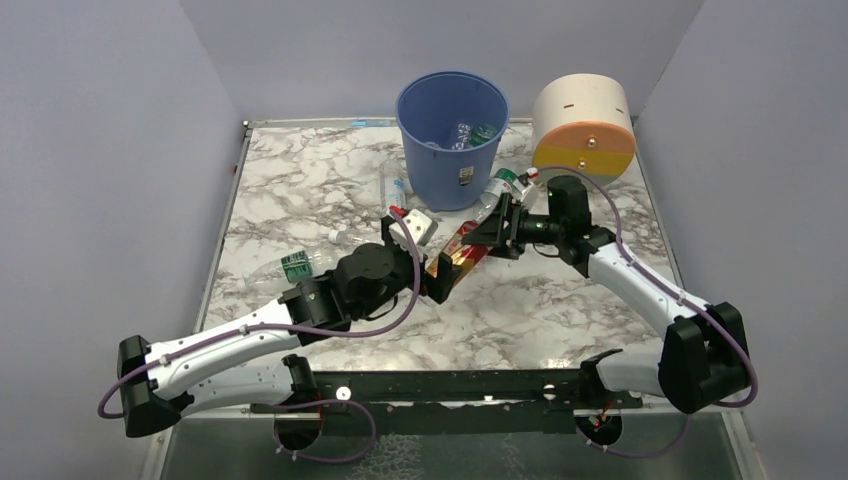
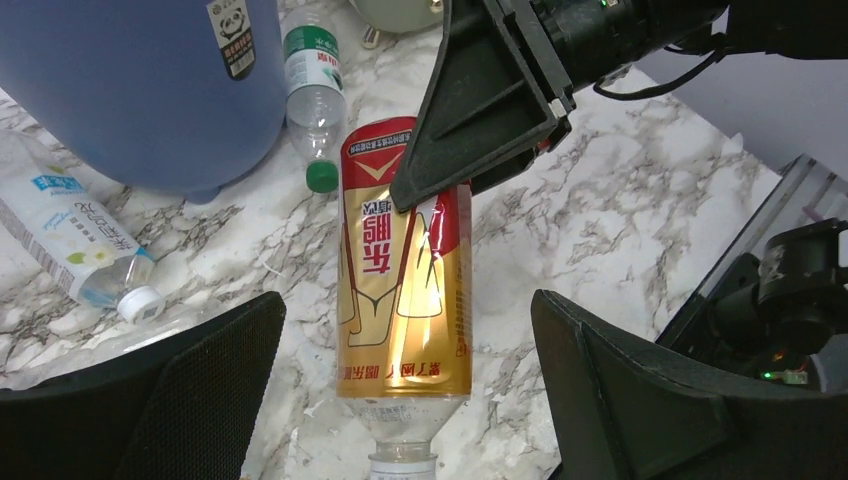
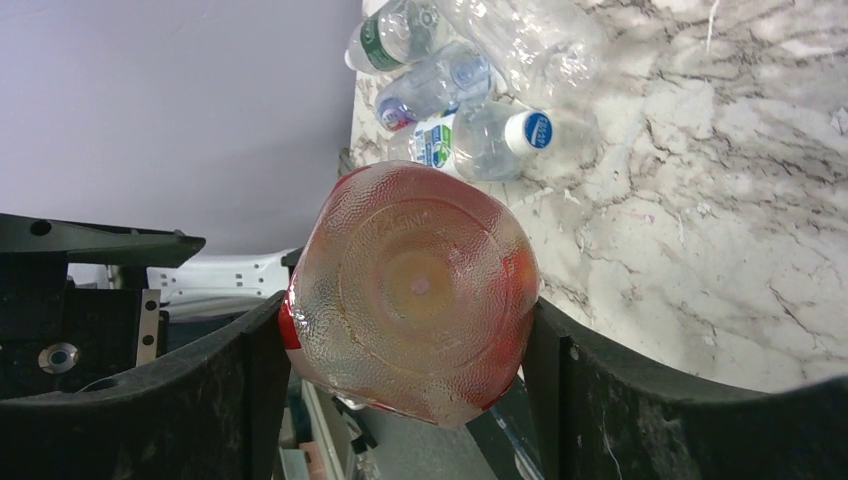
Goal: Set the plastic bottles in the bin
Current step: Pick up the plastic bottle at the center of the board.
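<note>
Glossy foil-labelled bottle (image 2: 405, 300), polished marble-look table (image 1: 520, 320)

The top external camera looks down from above and behind the arm bases, far enough to take in the whole table (image 1: 300, 180). The left wrist camera looks along the left gripper (image 2: 405, 305), close over the red-and-gold bottle (image 2: 405, 330) between its fingers (image 2: 200, 400). The right wrist camera, closer, faces that bottle's base end-on inside the right gripper (image 3: 405, 310). All three share this bottle.
</note>
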You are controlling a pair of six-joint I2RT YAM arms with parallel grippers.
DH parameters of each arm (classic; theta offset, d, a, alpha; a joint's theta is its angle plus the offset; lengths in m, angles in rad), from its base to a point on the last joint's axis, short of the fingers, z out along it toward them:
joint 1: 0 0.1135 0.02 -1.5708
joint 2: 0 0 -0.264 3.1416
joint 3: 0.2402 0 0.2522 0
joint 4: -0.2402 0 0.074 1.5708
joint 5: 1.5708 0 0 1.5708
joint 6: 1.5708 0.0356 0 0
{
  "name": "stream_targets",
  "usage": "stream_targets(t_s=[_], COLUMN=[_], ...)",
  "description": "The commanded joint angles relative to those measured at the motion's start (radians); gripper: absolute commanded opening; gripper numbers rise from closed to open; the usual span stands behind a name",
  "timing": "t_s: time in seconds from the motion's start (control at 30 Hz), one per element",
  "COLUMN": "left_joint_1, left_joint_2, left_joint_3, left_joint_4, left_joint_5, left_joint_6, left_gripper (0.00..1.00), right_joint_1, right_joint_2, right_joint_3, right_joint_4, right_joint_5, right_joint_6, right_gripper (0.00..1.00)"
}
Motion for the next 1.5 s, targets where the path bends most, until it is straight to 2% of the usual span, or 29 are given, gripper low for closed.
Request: stream_targets(t_s=[0.0, 0.23, 0.37, 0.63, 0.97, 1.2, 1.47], left_joint_1=[0.002, 0.002, 0.003, 0.002, 0.002, 0.002, 0.002], left_joint_2=[-0.048, -0.109, -0.187, -0.29, -0.37, -0.391, -0.37], left_joint_3=[0.063, 0.113, 0.119, 0.13, 0.087, 0.065, 0.059], left_joint_4=[-0.069, -0.143, -0.151, -0.185, -0.21, -0.212, -0.211], left_joint_5=[-0.051, -0.089, -0.084, -0.089, -0.117, -0.117, -0.075], left_joint_6=[-0.051, -0.124, -0.156, -0.158, -0.172, -0.183, -0.202], left_gripper=[0.99, 0.99, 0.99, 0.99, 0.99, 0.99, 0.99], right_joint_1=[0.006, 0.006, 0.006, 0.006, -0.008, -0.076, -0.178], right_joint_2=[0.001, 0.041, 0.108, 0.239, 0.397, 0.447, 0.465], right_joint_3=[0.082, 0.234, 0.383, 0.654, 0.902, 0.966, 0.997], right_joint_4=[-0.029, -0.086, -0.121, -0.125, -0.122, -0.026, 0.038], right_joint_5=[0.013, 0.039, 0.064, 0.075, 0.09, 0.105, 0.194], right_joint_6=[-0.028, -0.068, -0.094, -0.1, -0.13, -0.082, -0.079], right_gripper=[0.6, 0.6, 0.61, 0.61, 0.62, 0.62, 0.62])
